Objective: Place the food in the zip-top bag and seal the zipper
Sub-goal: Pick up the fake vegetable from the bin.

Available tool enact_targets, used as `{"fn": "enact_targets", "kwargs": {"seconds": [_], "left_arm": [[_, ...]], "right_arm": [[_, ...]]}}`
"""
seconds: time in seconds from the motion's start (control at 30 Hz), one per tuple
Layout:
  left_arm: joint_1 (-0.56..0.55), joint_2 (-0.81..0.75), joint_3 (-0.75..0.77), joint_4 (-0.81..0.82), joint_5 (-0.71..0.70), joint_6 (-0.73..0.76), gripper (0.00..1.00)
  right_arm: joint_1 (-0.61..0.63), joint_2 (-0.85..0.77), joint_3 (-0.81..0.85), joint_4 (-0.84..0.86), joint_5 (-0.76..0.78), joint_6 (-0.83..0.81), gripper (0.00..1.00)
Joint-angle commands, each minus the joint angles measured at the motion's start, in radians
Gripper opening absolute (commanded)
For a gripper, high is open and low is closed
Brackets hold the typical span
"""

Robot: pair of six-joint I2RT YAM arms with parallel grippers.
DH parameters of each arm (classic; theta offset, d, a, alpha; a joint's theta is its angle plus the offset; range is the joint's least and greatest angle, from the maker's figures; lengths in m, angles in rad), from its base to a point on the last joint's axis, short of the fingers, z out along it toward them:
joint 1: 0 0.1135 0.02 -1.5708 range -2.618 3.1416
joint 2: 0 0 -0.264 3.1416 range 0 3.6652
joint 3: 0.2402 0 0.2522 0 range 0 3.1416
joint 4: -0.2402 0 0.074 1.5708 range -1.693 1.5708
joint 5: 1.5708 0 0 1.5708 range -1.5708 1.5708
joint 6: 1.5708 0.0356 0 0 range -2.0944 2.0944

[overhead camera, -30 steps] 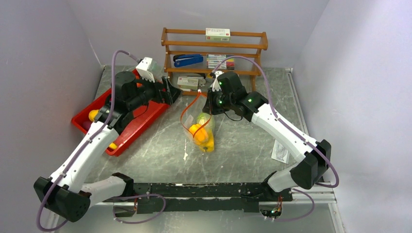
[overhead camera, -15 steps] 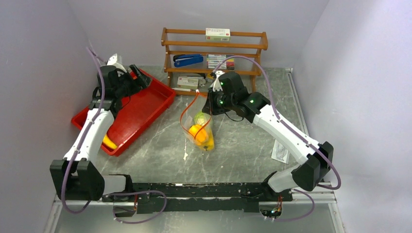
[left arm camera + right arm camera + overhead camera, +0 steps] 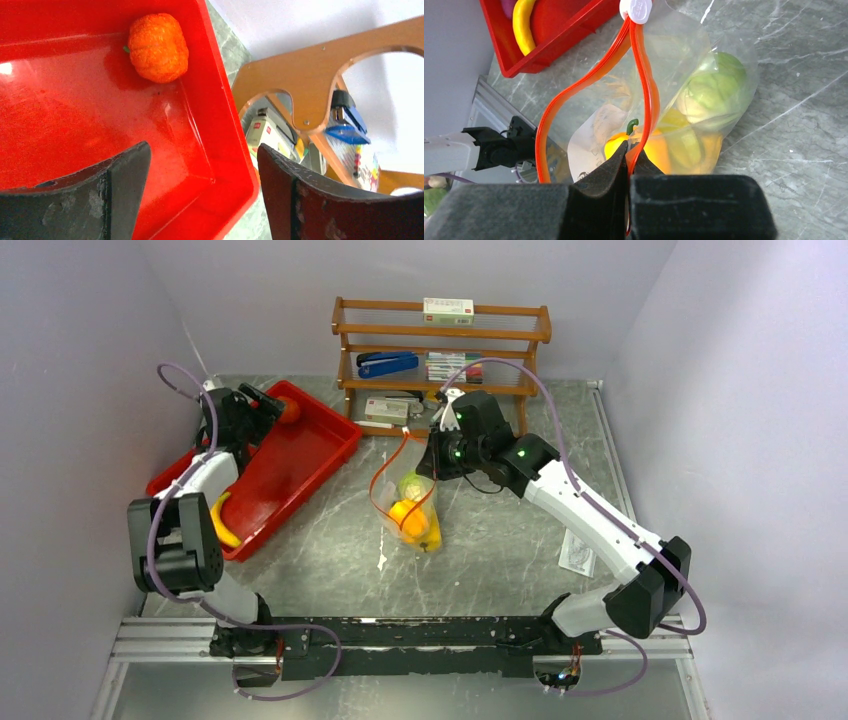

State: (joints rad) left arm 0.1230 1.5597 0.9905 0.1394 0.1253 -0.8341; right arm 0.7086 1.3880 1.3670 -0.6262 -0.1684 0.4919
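Observation:
The clear zip-top bag (image 3: 412, 508) hangs from my right gripper (image 3: 432, 456), its bottom on the table. It holds a green round fruit (image 3: 716, 89), a yellow pepper (image 3: 616, 144) and an orange pepper (image 3: 659, 150). My right gripper (image 3: 629, 152) is shut on one side of the red-orange zipper (image 3: 646, 85). The mouth gapes open below the white slider (image 3: 636, 10). My left gripper (image 3: 262, 404) is open and empty over the far end of the red tray (image 3: 300, 465). An orange round toy (image 3: 157, 47) lies in the tray corner beyond its fingers (image 3: 120, 185). A yellow banana (image 3: 222, 524) lies in the tray's near end.
A wooden rack (image 3: 440, 350) with a blue stapler and small boxes stands at the back, close behind the tray and my right wrist. A paper slip (image 3: 578, 552) lies on the table at the right. Grey walls close in on both sides.
My left arm has swung left and back, from the tray's right far corner to over the tray's far left end. My right gripper keeps its hold on the bag, almost still.

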Motion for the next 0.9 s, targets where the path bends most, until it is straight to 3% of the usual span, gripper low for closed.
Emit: {"fn": "enact_targets", "kwargs": {"seconds": [0.0,0.27,0.53,0.87], "left_arm": [[0.004,0.068,-0.008,0.205,-0.080,-0.041,0.79],[0.011,0.204,0.000,0.275,-0.125,-0.025,0.83],[0.026,0.343,0.080,0.289,-0.035,-0.073,0.74],[0.058,0.494,0.214,0.339,0.033,-0.038,0.76]], "right_arm": [[0.007,-0.017,0.041,0.005,-0.001,0.008,0.00],[0.017,-0.029,0.055,-0.014,0.005,0.024,0.00],[0.025,-0.029,0.050,-0.009,0.008,0.037,0.00],[0.036,-0.034,0.029,0.010,0.000,0.054,0.00]]}}
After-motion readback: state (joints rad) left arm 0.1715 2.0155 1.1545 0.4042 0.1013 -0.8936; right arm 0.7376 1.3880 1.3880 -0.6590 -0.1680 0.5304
